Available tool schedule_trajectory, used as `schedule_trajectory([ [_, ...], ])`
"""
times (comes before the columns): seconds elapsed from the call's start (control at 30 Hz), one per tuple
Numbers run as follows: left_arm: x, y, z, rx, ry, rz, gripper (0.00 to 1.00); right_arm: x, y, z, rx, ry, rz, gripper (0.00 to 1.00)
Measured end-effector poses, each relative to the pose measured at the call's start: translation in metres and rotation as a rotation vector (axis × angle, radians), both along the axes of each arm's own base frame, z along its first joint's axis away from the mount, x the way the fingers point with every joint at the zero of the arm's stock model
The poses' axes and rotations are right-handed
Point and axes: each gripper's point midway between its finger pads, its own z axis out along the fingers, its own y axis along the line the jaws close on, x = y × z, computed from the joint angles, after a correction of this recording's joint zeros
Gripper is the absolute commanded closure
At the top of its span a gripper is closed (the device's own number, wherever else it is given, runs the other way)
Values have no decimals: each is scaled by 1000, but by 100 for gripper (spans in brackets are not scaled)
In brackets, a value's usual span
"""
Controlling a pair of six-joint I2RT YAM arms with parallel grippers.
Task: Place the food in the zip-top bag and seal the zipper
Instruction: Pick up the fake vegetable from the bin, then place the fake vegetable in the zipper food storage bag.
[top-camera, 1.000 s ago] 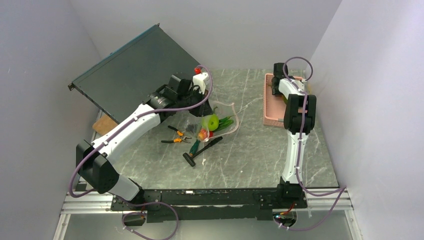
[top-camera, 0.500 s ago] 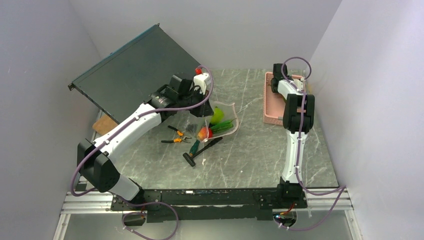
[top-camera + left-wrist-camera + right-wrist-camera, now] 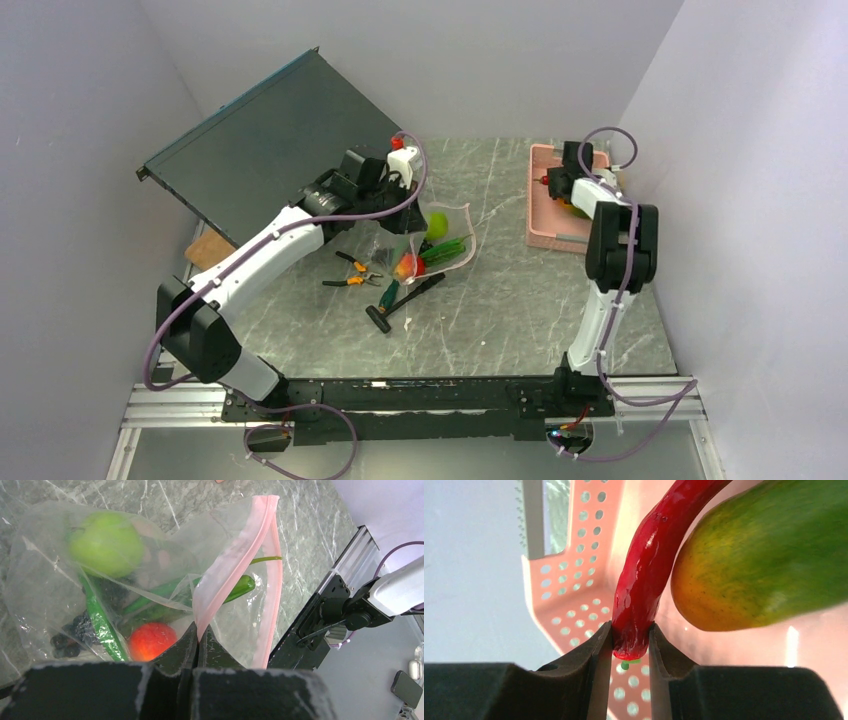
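My left gripper (image 3: 199, 636) is shut on the pale pink zipper strip (image 3: 235, 560) of the clear zip-top bag (image 3: 45, 590) and holds its mouth up; the gripper also shows in the top view (image 3: 412, 222). Inside the bag lie a green apple (image 3: 105, 542), a red tomato (image 3: 150, 640), green chili peppers and dark grapes (image 3: 75, 630). My right gripper (image 3: 630, 639) is shut on the stem end of the red chili (image 3: 649, 580), over the pink basket (image 3: 545, 215). The orange-green mango (image 3: 764, 555) lies beside the chili.
Orange-handled pliers (image 3: 352, 272) and a green-handled screwdriver (image 3: 392, 298) lie on the table in front of the bag. A large dark panel (image 3: 270, 140) leans at the back left. A wooden block (image 3: 208, 250) sits at the left edge.
My right arm has swung its elbow out to the right and its gripper now holds the chili over the basket. The bag's apple has shifted slightly back.
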Motion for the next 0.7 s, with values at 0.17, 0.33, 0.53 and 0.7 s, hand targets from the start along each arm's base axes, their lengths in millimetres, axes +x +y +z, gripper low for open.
schedule_trajectory([
  [0.17,1,-1,-3,5,7,0,100,-29,1,23,56,-68,116,100],
  [0.33,2,-2,-8,12,16,0,100,-64,12,33,65,-102,307,100],
  [0.53,3,-2,-12,19,23,1,100,-112,48,82,1,-255,599,100],
  [0.7,3,-2,-13,20,24,1,100,-142,73,139,-114,-408,787,100],
])
